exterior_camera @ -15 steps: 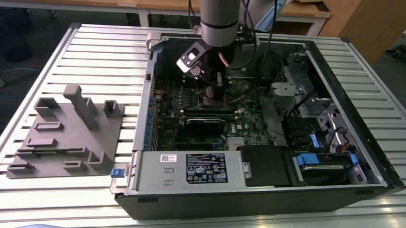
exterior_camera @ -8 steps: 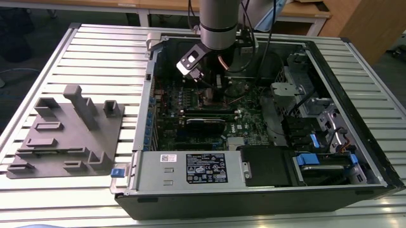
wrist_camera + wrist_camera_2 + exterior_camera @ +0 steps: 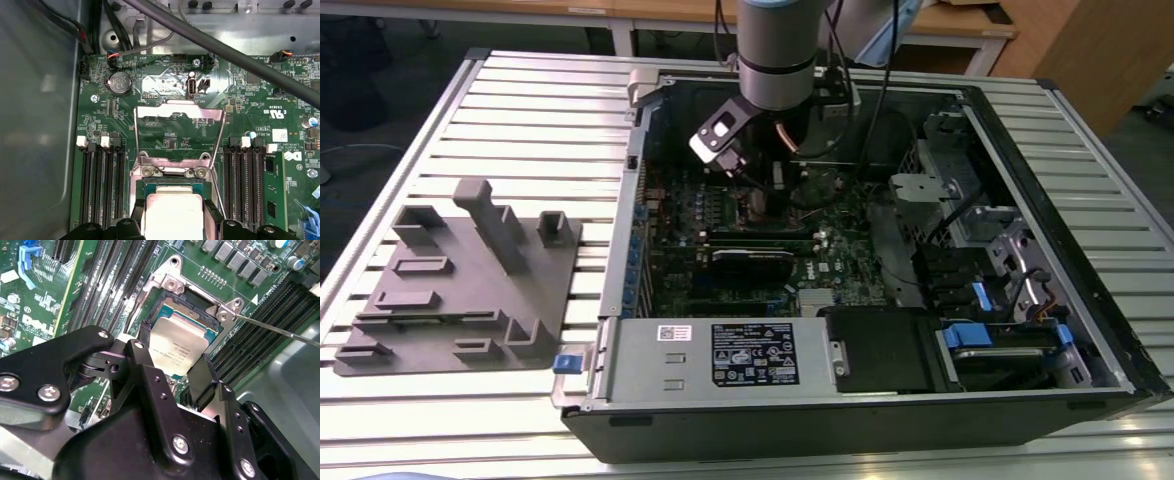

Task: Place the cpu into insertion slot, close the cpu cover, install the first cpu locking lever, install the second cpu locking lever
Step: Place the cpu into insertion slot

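silver-grey arm [image 3: 781, 40]; black jaws with silver screws.

Table: a slatted metal table [image 3: 520, 90] is seen beneath everything.
Case: an open black computer case [image 3: 854, 425] is laid on it.
Fixture: a grey moulded block [image 3: 467, 290] is set at the exterior view's left of the case.
Battery: a coin cell [image 3: 120, 83] is seated on the green motherboard [image 3: 95, 120].

A square cpu [image 3: 182, 347] with a dull silver-grey top and green edging sits over the insertion slot [image 3: 170, 286], a socket with a silvery metal rim. The cpu cover [image 3: 205, 112], a thin silver windowed frame, stands swung open from one edge of the slot.
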{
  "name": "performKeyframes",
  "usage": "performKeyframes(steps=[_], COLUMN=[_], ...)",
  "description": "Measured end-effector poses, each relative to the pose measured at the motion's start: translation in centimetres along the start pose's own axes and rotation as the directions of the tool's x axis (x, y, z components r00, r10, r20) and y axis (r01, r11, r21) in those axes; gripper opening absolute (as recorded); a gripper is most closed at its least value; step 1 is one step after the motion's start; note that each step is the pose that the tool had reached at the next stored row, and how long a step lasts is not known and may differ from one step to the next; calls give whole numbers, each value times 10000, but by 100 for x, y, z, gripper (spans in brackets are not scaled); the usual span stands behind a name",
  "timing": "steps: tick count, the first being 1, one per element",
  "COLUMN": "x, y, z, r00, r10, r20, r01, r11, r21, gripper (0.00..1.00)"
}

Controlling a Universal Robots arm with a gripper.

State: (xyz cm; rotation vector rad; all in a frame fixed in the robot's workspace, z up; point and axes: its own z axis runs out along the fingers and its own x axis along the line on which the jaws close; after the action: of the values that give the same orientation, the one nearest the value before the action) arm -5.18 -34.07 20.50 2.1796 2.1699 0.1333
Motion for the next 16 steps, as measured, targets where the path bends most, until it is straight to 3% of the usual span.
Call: performKeyframes(steps=[16], x=[-2], y=[-23], z=[71], r00=[9998], r10=[179], r20=[20], r01=[-179], r11=[9998], r21=[-2], gripper=[54])
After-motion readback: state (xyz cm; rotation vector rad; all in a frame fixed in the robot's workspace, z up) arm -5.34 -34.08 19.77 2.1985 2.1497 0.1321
